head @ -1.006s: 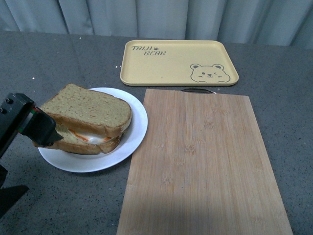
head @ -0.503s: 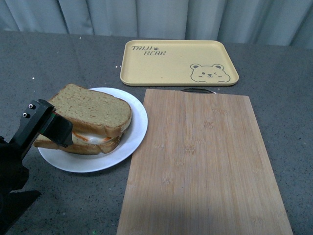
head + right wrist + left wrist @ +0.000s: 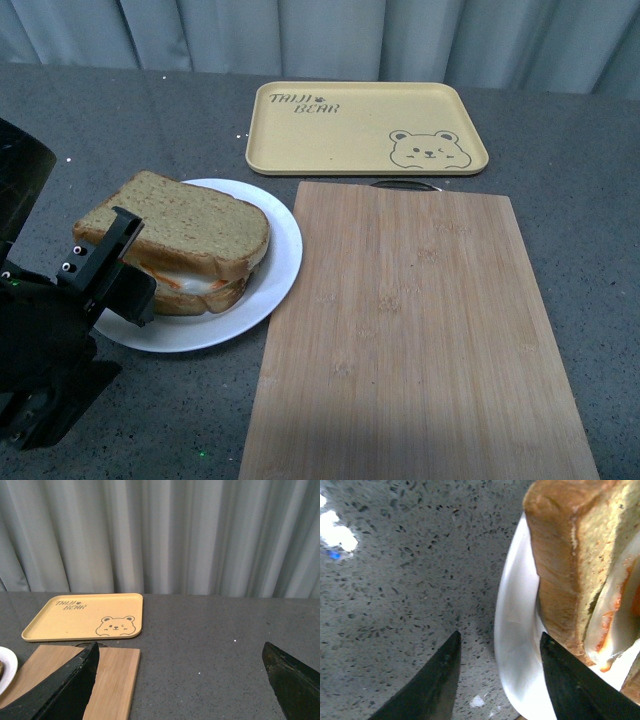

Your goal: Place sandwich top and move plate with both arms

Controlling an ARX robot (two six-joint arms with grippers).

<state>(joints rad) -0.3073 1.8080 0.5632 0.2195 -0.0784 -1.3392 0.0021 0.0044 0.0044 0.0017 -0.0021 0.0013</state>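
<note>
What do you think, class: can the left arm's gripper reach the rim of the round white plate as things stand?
Likely yes: the open left gripper has one finger outside the rim of the round white plate, one over it, nothing between them.

one plate (image 3: pixel 285 250), one tray (image 3: pixel 360 125), one cutting board (image 3: pixel 420 330)

We find the fingers (image 3: pixel 436 685) of the left gripper (image 3: pixel 499 636) black, smooth and dull, seemingly plastic. Between them, the plate (image 3: pixel 515 645) shows a glossy white glazed rim. Past the one finger, the sandwich top (image 3: pixel 560 580) is porous, matt brown bread with a rougher, darker crust. Outside the other finger, the tabletop (image 3: pixel 395 580) is grey speckled stone-look with a slight sheen. Well apart from the fingers:
- cutting board (image 3: pixel 410 330): matt, grained pale wood
- tray (image 3: pixel 350 125): smooth matt yellow
- curtain (image 3: pixel 160 530): grey pleated cloth
</note>
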